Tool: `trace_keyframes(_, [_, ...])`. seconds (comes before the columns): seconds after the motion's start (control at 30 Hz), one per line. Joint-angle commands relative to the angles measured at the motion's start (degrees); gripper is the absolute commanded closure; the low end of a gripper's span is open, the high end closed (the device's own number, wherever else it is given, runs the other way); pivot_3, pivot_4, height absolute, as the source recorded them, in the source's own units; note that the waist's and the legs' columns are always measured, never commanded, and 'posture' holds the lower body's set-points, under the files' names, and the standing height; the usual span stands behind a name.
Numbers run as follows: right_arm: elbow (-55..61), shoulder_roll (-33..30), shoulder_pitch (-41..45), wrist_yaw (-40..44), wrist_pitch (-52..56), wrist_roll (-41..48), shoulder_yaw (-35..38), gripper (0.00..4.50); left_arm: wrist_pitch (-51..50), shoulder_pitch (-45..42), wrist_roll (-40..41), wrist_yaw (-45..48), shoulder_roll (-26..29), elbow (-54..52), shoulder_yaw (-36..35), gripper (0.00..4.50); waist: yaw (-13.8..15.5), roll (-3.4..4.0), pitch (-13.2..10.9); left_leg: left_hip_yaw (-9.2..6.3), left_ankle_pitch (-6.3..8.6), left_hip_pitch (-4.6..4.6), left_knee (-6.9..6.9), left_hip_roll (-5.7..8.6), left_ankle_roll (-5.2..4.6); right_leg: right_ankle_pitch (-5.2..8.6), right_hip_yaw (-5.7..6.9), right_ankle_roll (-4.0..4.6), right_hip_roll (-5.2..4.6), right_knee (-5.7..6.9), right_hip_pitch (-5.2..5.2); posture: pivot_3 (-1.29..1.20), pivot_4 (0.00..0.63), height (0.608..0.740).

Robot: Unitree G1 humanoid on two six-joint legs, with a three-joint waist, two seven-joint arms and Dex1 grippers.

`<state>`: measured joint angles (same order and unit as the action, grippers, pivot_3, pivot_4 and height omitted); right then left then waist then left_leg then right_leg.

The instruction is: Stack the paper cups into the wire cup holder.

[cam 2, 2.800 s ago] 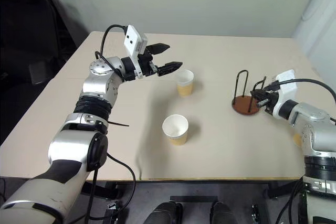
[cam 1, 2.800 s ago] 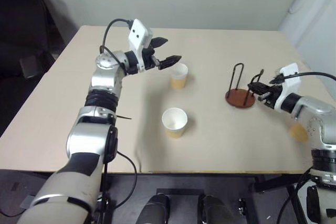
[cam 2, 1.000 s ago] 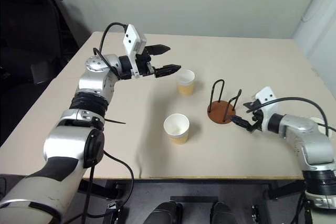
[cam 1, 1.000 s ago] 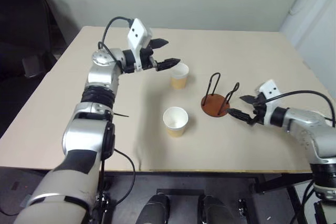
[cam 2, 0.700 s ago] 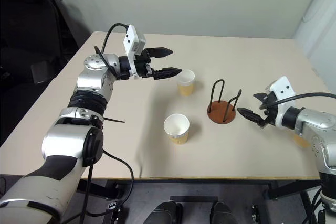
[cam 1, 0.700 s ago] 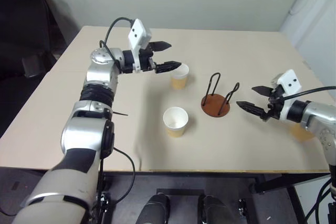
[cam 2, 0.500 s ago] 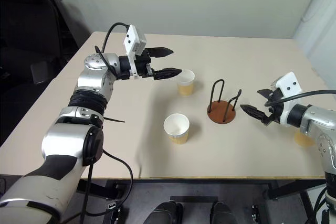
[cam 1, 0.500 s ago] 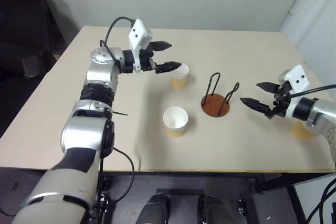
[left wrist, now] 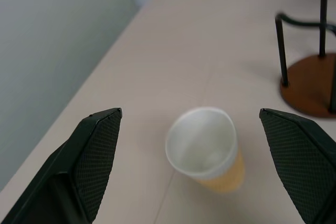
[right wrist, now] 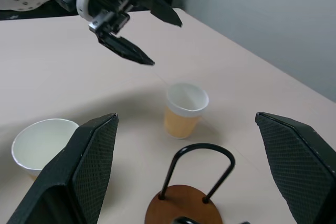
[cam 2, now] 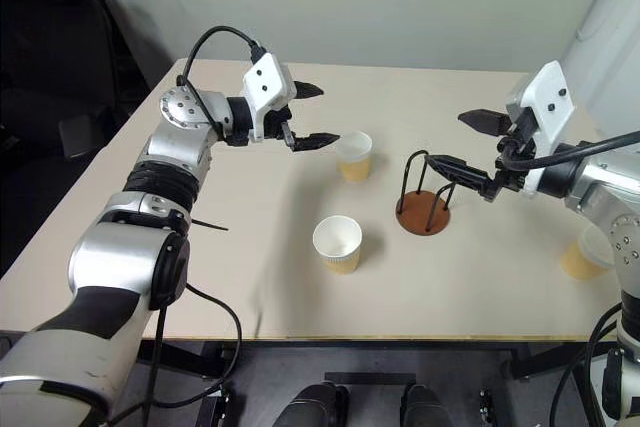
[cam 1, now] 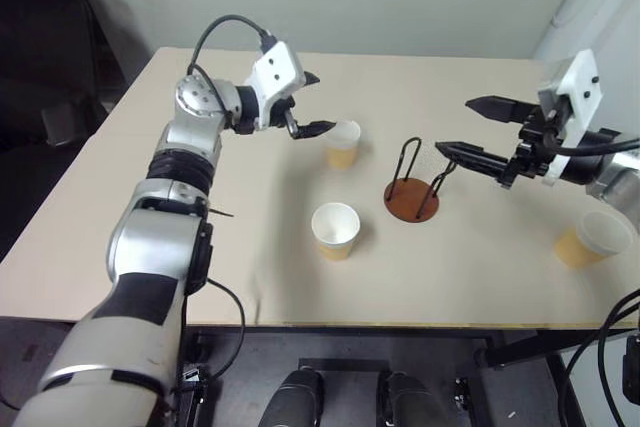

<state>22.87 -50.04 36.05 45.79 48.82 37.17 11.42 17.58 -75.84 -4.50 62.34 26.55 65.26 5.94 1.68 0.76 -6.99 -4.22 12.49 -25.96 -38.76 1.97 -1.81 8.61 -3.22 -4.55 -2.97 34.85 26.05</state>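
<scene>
Three tan paper cups stand upright on the table: one at the back [cam 1: 342, 143], one nearer the front [cam 1: 333, 230], one at the far right [cam 1: 590, 239]. The wire cup holder [cam 1: 411, 199], a reddish-brown disc with black wire loops, stands empty between them. My left gripper [cam 1: 318, 104] hovers open just left of the back cup [left wrist: 207, 150], higher than its rim. In the air above and right of the holder, my right gripper [cam 1: 455, 127] is open and holds nothing. It looks over the holder [right wrist: 191, 203] toward the back cup [right wrist: 185, 109].
The beige table [cam 1: 150, 197] has bare room on its left half and along the front. A pale wall runs behind its far edge. A dark chair [cam 1: 40, 47] stands off the back left corner.
The right gripper let go of the holder after sliding it toward the middle, then rose well above the table. The right-hand cup came into view. The left gripper rolled its wrist in place.
</scene>
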Motion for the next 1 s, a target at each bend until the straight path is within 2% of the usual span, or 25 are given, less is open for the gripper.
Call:
trace_keyframes(0.03, [1.2,-2.0,1.6,2.1,-0.6,0.9,-0.2,0.25,2.7,-1.8,-2.1,1.0,1.2,-0.1,1.5,0.0,0.0,0.0,0.0,0.0,0.0,-0.02,-0.02,0.01,0.0,-0.01,0.01,-0.01,-0.01,-0.01,0.0,0.0,0.15,0.74])
trace_keyframes(0.33, [-1.0,-5.7,2.4,5.8,-1.9,-0.3,-1.2,0.25,5.2,-6.0,-6.2,2.8,1.5,3.0,4.5,0.0,0.0,0.0,0.0,-0.09,0.08,-0.08,-0.11,0.18,-0.07,0.0,0.0,-0.01,-0.1,-0.01,0.01,0.0,0.15,0.74])
trace_keyframes(0.47, [-1.7,-6.9,2.1,6.6,-2.5,-0.9,-1.1,0.25,6.9,-6.9,-8.8,0.5,1.0,3.9,6.1,0.0,0.0,0.01,0.0,-0.09,0.38,-0.07,-0.14,0.25,-0.56,0.01,-0.03,0.01,-0.15,-0.01,0.01,0.0,0.15,0.74])
trace_keyframes(0.7, [-1.9,-7.3,2.4,7.1,-2.0,-0.6,-1.1,0.25,10.0,-8.3,-14.1,-3.0,0.7,4.6,10.4,0.0,-0.1,0.02,0.0,-0.11,0.35,-0.09,-0.24,0.24,-0.51,-0.03,-0.04,-0.06,-0.16,0.02,0.01,0.0,0.15,0.74])
trace_keyframes(1.0, [-2.5,-9.5,2.5,8.9,-0.9,0.1,-0.6,0.25,12.6,-10.7,-22.9,-12.1,1.1,5.4,16.7,0.0,0.0,0.04,0.0,0.0,0.34,-0.08,-0.25,0.3,-0.49,0.06,-0.07,-0.01,-0.15,-0.02,-0.01,0.0,0.15,0.74])
